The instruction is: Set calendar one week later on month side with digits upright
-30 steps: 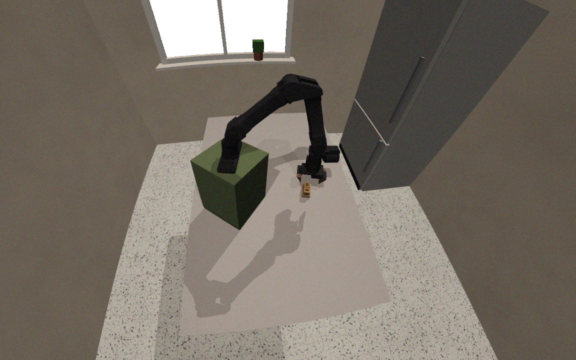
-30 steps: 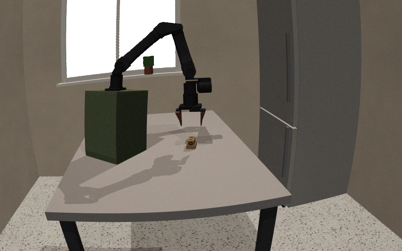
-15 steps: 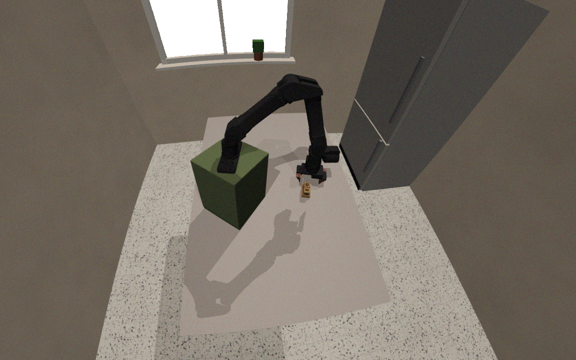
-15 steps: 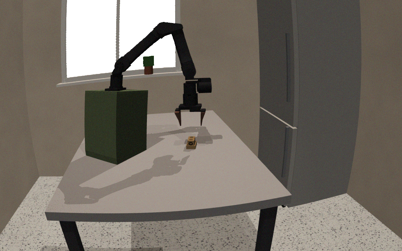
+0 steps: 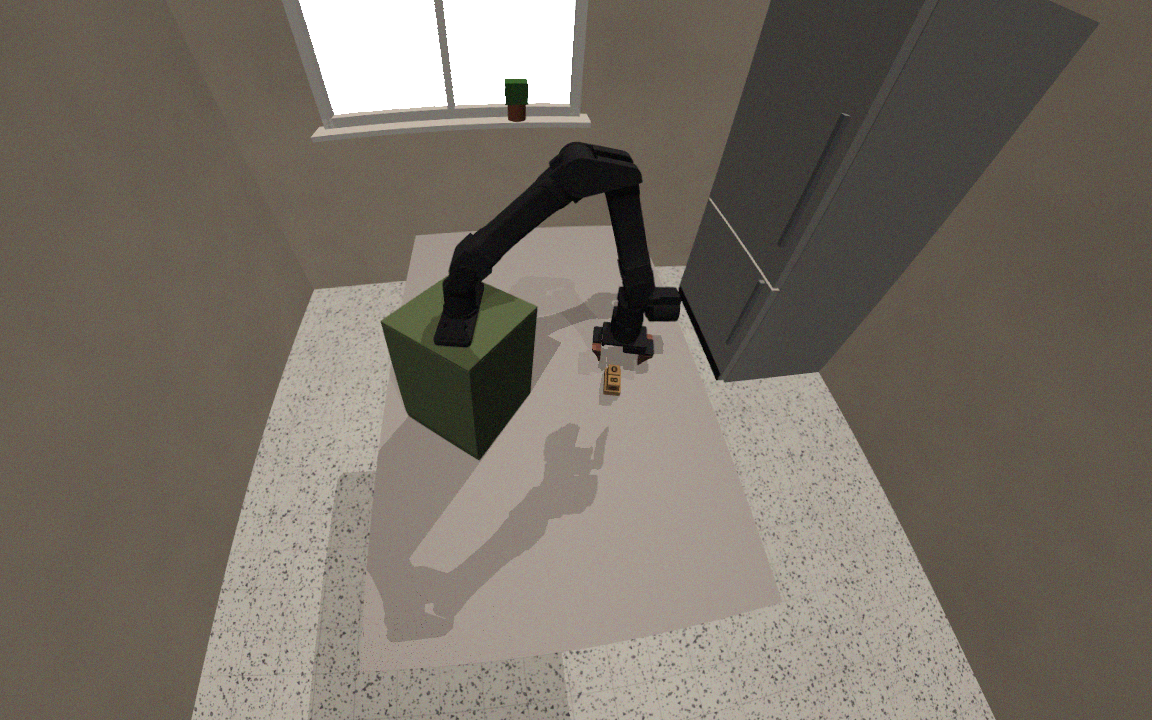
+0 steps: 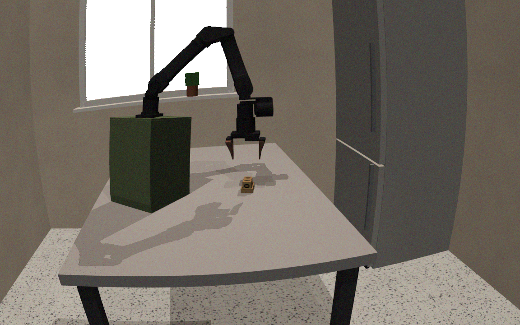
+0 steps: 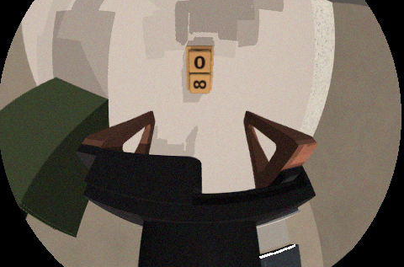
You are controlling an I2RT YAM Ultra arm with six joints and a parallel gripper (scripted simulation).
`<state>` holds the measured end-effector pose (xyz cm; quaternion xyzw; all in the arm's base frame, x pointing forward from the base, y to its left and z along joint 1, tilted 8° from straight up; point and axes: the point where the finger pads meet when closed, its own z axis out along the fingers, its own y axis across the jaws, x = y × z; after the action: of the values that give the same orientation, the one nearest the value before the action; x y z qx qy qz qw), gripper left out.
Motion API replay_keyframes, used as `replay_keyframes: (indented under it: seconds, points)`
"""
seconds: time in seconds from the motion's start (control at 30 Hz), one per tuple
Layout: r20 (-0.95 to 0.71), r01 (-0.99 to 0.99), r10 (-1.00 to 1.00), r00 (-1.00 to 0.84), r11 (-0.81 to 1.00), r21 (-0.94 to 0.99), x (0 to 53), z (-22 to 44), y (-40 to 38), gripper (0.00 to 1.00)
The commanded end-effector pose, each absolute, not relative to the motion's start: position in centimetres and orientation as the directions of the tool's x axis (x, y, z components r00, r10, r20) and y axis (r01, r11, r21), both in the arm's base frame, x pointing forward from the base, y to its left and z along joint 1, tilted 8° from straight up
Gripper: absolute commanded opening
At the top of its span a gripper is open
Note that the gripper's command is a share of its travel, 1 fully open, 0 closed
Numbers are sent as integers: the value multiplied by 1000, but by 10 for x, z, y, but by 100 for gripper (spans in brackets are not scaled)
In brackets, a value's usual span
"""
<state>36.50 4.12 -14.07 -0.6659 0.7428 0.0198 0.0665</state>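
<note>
Two orange-brown cubes sit one behind the other in a small tray [image 5: 611, 392] [image 6: 247, 191] on the table. In the wrist view the far cube [image 7: 199, 62] shows a 0 on its upper face. The near cube [image 7: 199, 84] shows an 8 turned on its side on its upper face. The near cube's front face [image 6: 247, 185] bears a dark oval mark, too small to read. Any month name is not readable. My gripper [image 5: 621, 358] [image 6: 246, 158] [image 7: 199, 115] is wide open and empty, raised above the tray, with nothing between its fingers.
The green block [image 5: 459, 385] [image 6: 150, 161] [image 7: 50, 115] that carries the arm stands to the left of the tray. A grey fridge [image 5: 840, 179] [image 6: 415, 121] stands beyond the table's right edge. A potted plant [image 5: 516, 98] [image 6: 192, 82] stands on the window sill.
</note>
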Motion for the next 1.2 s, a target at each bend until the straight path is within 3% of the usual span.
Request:
replay_keyframes:
  seconds: [0.0,0.47,1.17]
  points:
    - [-133,-991,-986,-104,114,-69,368,-122,40,100]
    - [-133,-991,-986,-104,114,-69,364,-73,34,100]
    - [-133,-991,-986,-104,114,-69,364,-70,34,100]
